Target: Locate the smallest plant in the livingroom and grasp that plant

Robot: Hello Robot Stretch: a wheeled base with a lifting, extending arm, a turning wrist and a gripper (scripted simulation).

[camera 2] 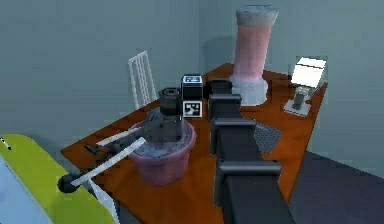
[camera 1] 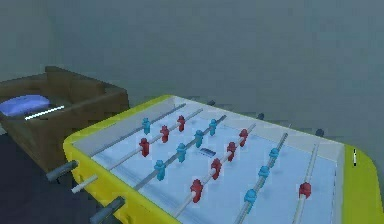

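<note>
No leafy plant can be made out. In the arm side view a squat pinkish round pot (camera 2: 165, 160) stands on a brown wooden table (camera 2: 290, 150). The dark arm bar rises from the bottom edge to two white marked squares. Left of them the gripper (camera 2: 150, 135) hangs at the pot's top. I cannot tell whether it touches the pot or holds anything, because the pot stands right behind its far end.
A foosball table (camera 1: 345, 185) with a yellow rim and red and blue players lies ahead; its corner (camera 2: 30, 175) shows beside the brown table. A brown wooden box (camera 1: 75, 100) stands at the left. A tall pink cylinder (camera 2: 252, 50), a white rack (camera 2: 140, 75) and a small white stand (camera 2: 305, 80) are on the table.
</note>
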